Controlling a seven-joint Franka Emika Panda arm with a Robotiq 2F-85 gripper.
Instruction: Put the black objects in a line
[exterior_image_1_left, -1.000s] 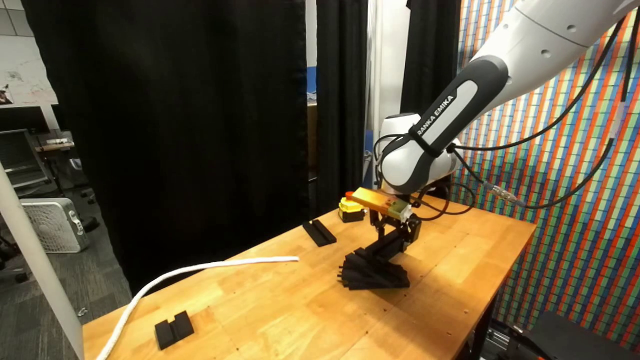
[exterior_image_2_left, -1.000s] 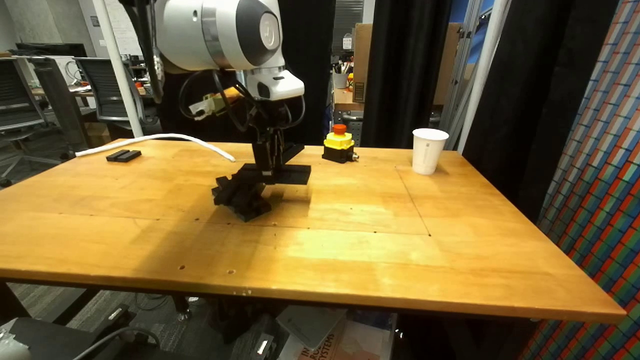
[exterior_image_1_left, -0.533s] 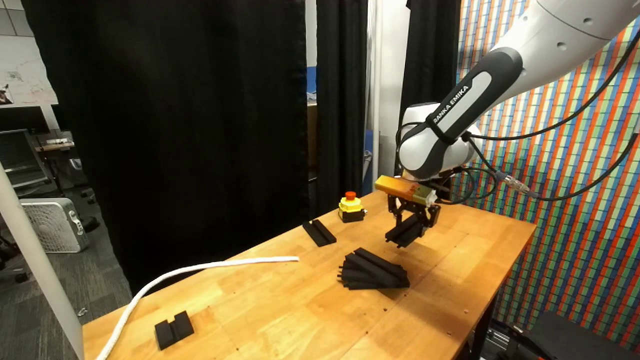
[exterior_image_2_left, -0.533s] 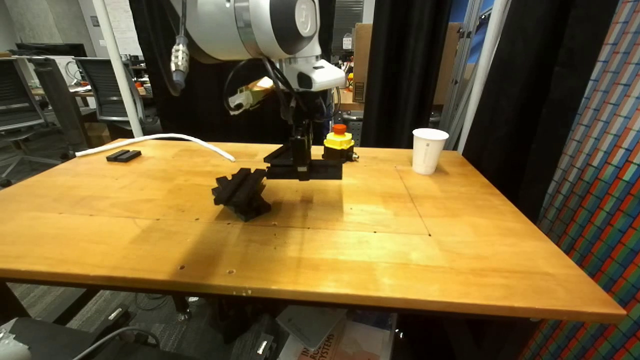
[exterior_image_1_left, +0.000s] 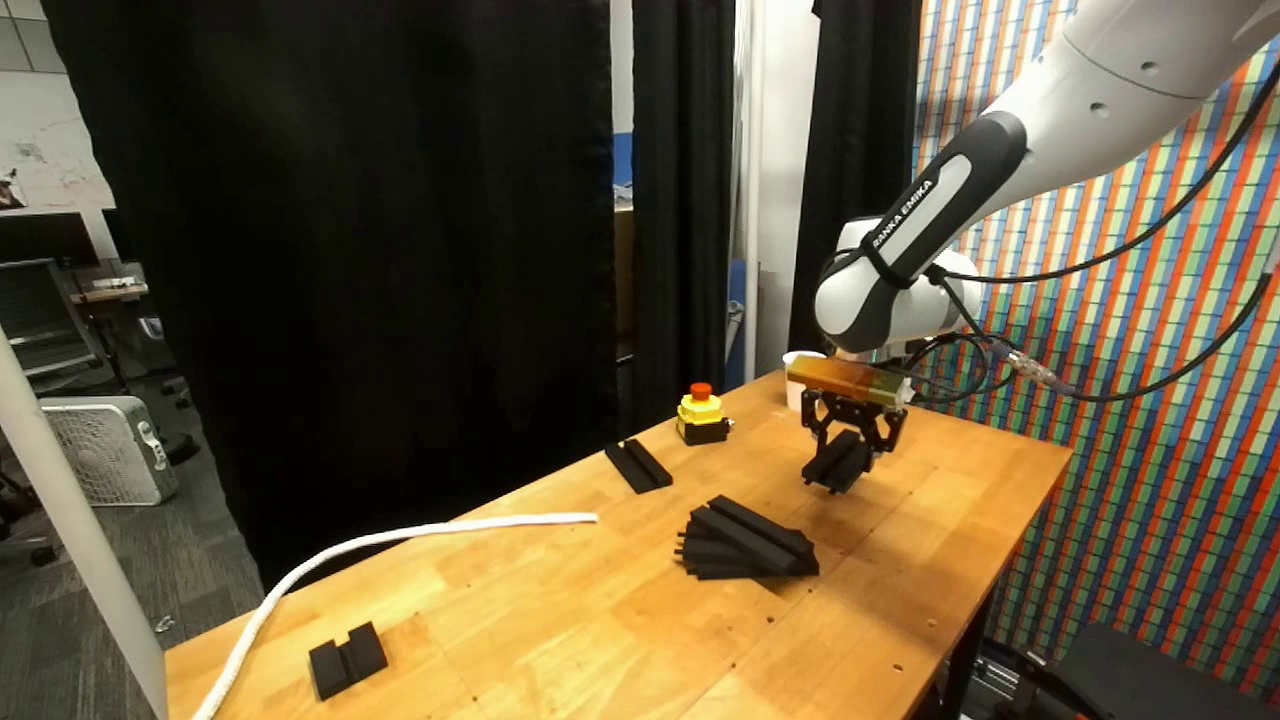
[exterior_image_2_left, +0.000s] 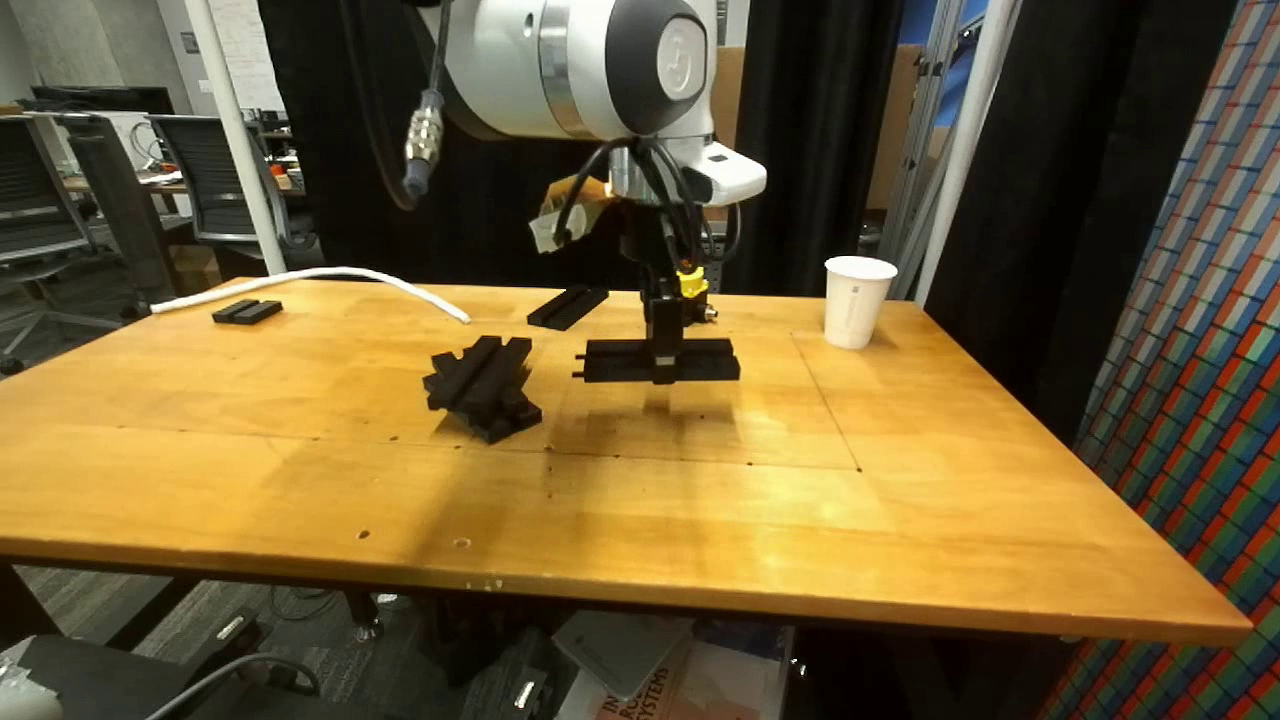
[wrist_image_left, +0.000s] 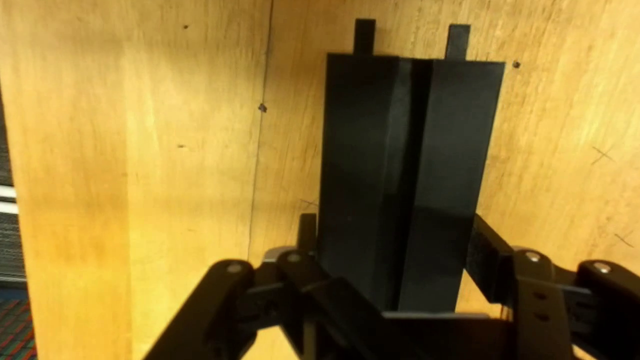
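Observation:
A flat black object (wrist_image_left: 365, 150) with a groove along its length and two small prongs at its far end is gripped across its width. My gripper (wrist_image_left: 395, 240) has its fingers against both long sides. In both exterior views this piece (exterior_image_2_left: 620, 362) hangs level just above the table, its shadow beneath. Several more black objects lie fanned in an overlapping pile (exterior_image_1_left: 750, 540), to the left of the gripper in both exterior views. Another black object (exterior_image_1_left: 638, 466) lies alone near the table's curtain-side edge. One more (exterior_image_1_left: 347, 660) sits at the far end, beside the white cord.
A yellow box with a red button (exterior_image_1_left: 703, 415) stands near the curtain-side edge, partly hidden by the gripper in an exterior view. A white paper cup (exterior_image_2_left: 860, 305) is on the wooden table (exterior_image_2_left: 700, 530). A white cord (exterior_image_1_left: 400, 535) curves along the table's other end.
My gripper has carried the held black object away from the pile, rightward in both exterior views, and turned it somewhat. The pile and the other black objects have not moved.

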